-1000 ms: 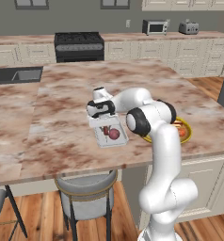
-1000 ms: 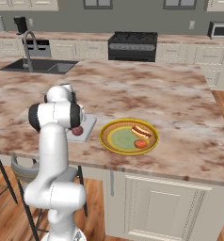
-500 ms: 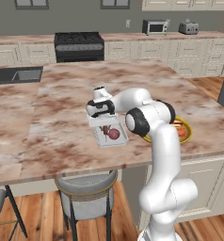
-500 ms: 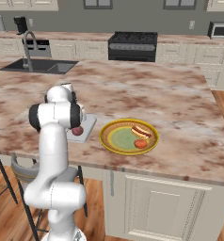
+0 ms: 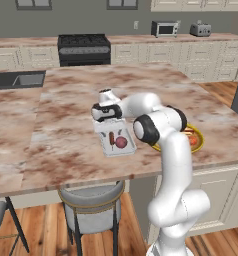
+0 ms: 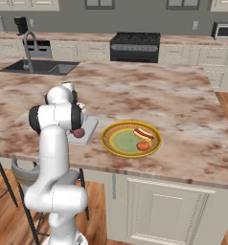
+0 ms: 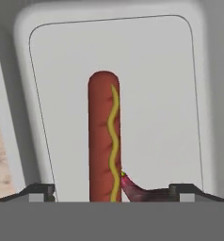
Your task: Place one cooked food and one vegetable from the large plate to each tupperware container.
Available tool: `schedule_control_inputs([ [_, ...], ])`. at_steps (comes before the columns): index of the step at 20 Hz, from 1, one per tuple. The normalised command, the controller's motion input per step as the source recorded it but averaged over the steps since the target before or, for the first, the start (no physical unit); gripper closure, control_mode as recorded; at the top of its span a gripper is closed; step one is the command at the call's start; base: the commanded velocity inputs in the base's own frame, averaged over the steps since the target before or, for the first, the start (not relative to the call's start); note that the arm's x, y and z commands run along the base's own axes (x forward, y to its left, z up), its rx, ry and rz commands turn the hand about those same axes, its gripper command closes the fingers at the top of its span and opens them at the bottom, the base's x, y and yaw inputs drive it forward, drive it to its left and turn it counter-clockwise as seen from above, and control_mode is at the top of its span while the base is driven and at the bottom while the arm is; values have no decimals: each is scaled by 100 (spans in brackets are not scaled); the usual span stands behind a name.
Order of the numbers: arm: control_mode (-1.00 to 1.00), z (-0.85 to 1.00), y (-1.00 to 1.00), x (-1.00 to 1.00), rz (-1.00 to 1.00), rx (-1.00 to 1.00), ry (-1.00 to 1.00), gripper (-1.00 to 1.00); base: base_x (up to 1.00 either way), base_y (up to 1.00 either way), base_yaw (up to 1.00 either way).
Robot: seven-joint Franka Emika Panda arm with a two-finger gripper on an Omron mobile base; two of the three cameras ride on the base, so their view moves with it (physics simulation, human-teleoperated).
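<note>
Fingers opened and hand rose a little, end effector [image 7: 112, 190] spread over tray's [image 7: 156, 70] hot dog [image 7: 103, 136]

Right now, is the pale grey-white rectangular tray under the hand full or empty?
Filled: pale grey-white tray holds a mustard-striped hot dog and a dark red vegetable.

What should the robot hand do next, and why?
Probably lift the open end effector and swing to the large plate. This tupperware container already holds a hot dog and a dark red vegetable; a second hot dog and a red vegetable wait there.

White rounded arm segments, dark joint rings (glossy), bulbous base.
</note>
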Motion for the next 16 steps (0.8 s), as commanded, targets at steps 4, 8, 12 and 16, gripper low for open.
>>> schedule_control_inputs([
  [4,-100,53,-2,-13,0,0,0,-100,0,0,0],
  [8,-100,57,-44,-43,0,-6,0,-100,0,0,0],
  [12,-100,34,-85,-89,0,-9,-8,-100,0,0,0],
  [16,-100,30,-97,-100,0,-1,-13,-100,0,0,0],
])
